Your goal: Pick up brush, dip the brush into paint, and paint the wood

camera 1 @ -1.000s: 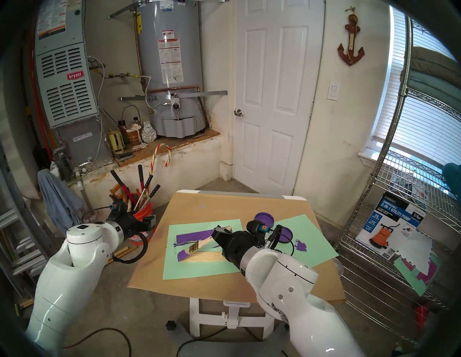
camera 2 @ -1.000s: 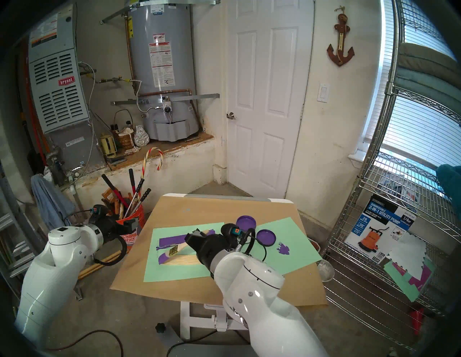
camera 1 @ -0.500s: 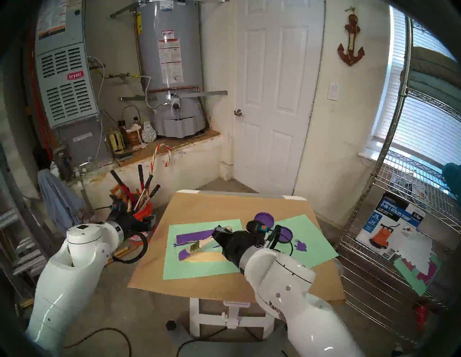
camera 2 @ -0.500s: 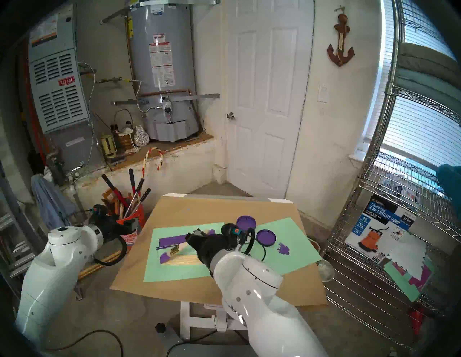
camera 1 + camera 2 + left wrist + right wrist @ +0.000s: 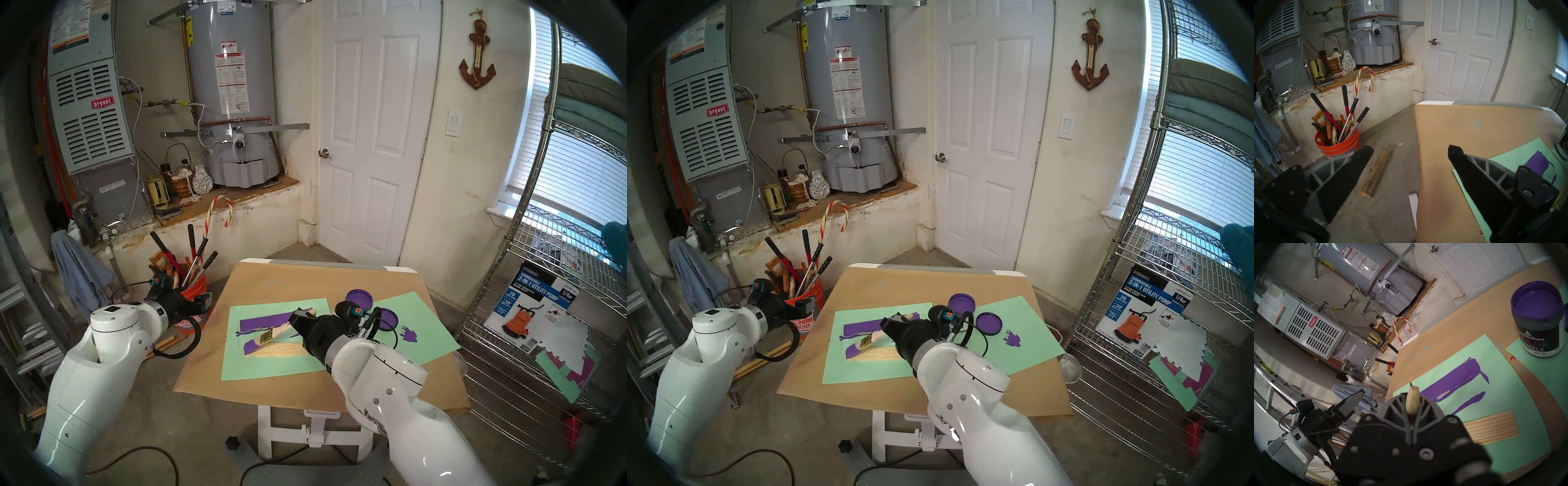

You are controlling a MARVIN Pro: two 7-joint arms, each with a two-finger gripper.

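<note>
My right gripper (image 5: 300,315) is shut on the pale handle of the brush (image 5: 265,337). The handle's end sticks out between the fingers in the right wrist view (image 5: 1412,402). The purple bristles rest on the left end of the wood (image 5: 281,349), a ribbed tan panel on green paper whose left end is purple. The wood's bare part shows in the right wrist view (image 5: 1491,428). The open paint jar (image 5: 1537,319) stands at the back right, behind my right wrist (image 5: 359,298). My left gripper (image 5: 1411,151) is open and empty, off the table's left edge.
A purple-smeared lid (image 5: 386,319) lies on the right green sheet. A purple bar-shaped smear (image 5: 264,321) marks the left sheet behind the wood. An orange bucket of tools (image 5: 1337,144) stands on the floor by my left gripper. A wire shelf (image 5: 543,305) is at the right.
The brush and my right wrist have shifted only slightly over the wood's left end. The left arm has not moved.
</note>
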